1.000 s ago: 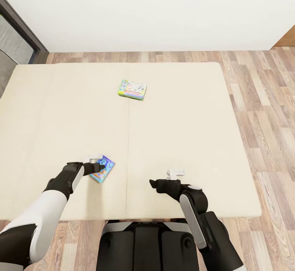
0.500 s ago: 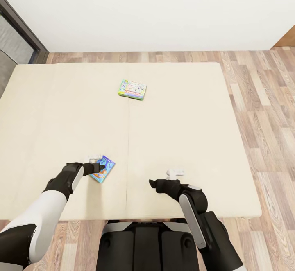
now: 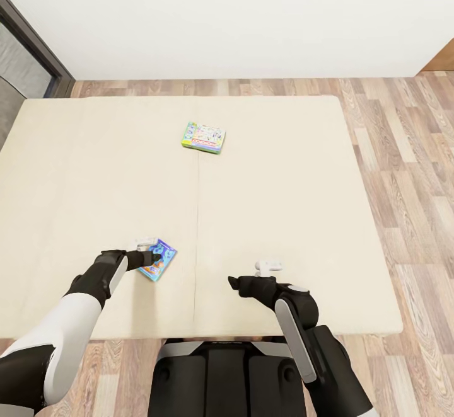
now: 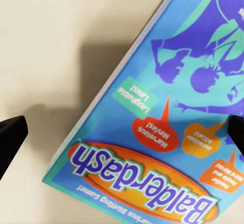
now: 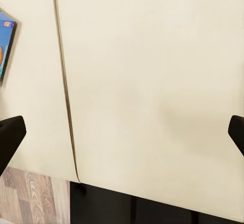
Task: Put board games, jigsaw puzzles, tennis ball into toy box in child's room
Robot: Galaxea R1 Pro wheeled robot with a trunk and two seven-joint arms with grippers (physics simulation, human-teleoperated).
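Overhead, my left gripper (image 3: 153, 256) sat over the blue board game (image 3: 157, 259) near the bed's (image 3: 302, 171) front edge; the green-edged game (image 3: 203, 137) lay toward the far edge. Left wrist: fingertips (image 4: 11, 135) spread wide across the box (image 4: 157, 132). Right wrist: my right gripper (image 5: 122, 130) gaped above bare mattress.
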